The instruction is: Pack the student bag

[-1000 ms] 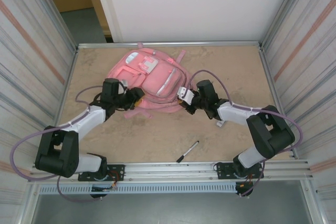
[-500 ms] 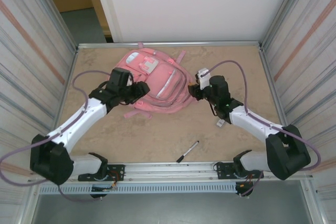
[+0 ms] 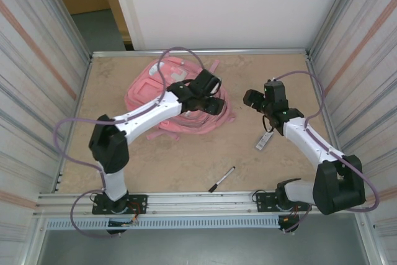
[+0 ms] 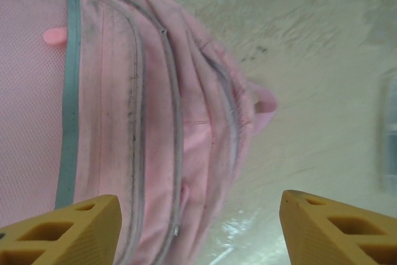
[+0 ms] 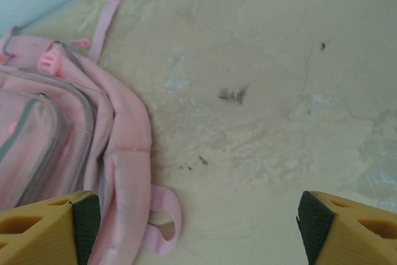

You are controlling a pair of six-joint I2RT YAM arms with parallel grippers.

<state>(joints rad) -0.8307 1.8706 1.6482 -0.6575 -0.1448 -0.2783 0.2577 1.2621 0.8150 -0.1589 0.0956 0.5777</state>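
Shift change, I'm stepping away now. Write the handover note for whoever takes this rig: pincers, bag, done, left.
Left pincer: open, empty, above the student bag, at its edge nearest the right arm.
Right pincer: open, empty, over bare table beside the bag.
Bag: lying at the far middle of the table; the zips in the left wrist view look shut.
Pen: on the table near the front, outside the bag. White tag: beside the right arm.
Done: nothing visibly packed.
Left: probably open the bag and load the pen.
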